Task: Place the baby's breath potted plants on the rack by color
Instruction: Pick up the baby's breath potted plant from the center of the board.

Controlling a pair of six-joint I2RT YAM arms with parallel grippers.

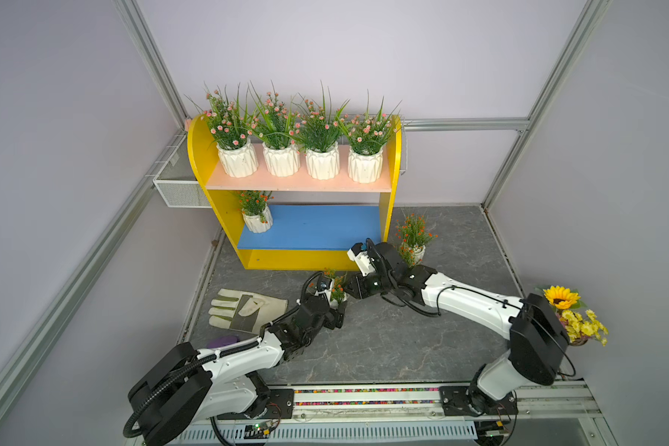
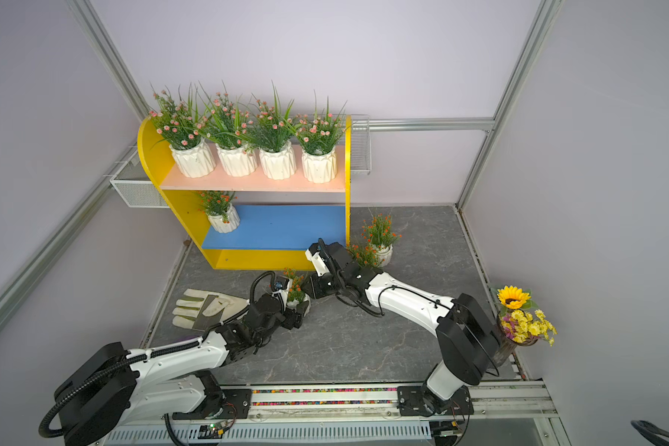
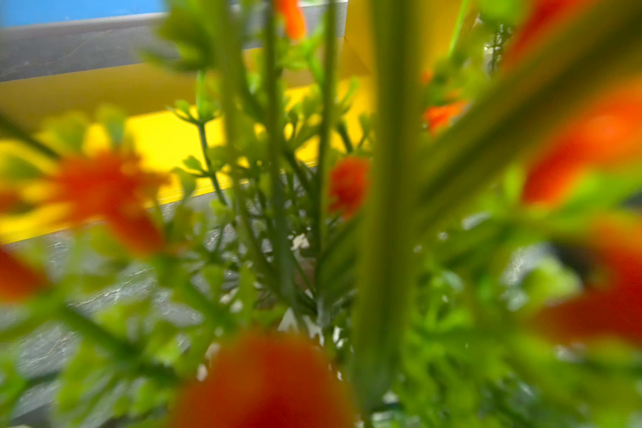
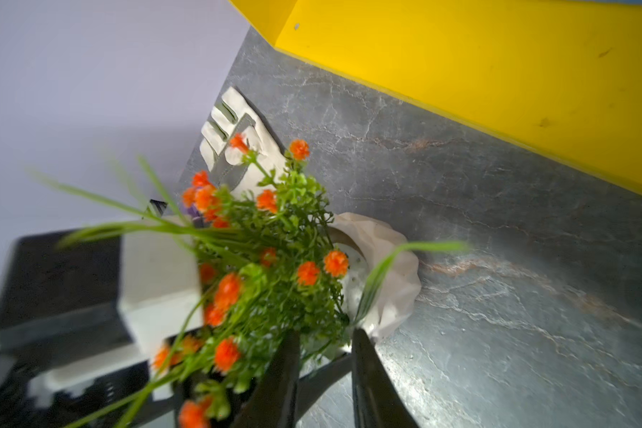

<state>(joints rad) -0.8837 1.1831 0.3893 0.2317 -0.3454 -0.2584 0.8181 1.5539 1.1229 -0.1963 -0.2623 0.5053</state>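
Note:
The yellow rack point(image 1: 217, 162) carries several pink baby's breath potted plants point(image 1: 279, 131) on its pink upper board. One orange-red plant point(image 1: 256, 212) stands at the left of the blue lower board point(image 1: 317, 228). In front of the rack, my left gripper point(image 1: 337, 307) is shut round the white pot point(image 4: 390, 281) of an orange-red plant point(image 1: 337, 287); its foliage point(image 3: 275, 222) fills the left wrist view and hides the jaws. My right gripper point(image 4: 323, 331) is open, its tips by the pot's rim. Two more orange-red plants point(image 1: 415, 233) stand right of the rack, partly behind the right wrist.
A pale work glove point(image 1: 244, 309) lies left of my left arm, with a purple object point(image 1: 223, 341) beside it. A sunflower bouquet point(image 1: 572, 312) stands at the right edge. White mesh baskets point(image 1: 178, 189) hang on the walls behind the rack.

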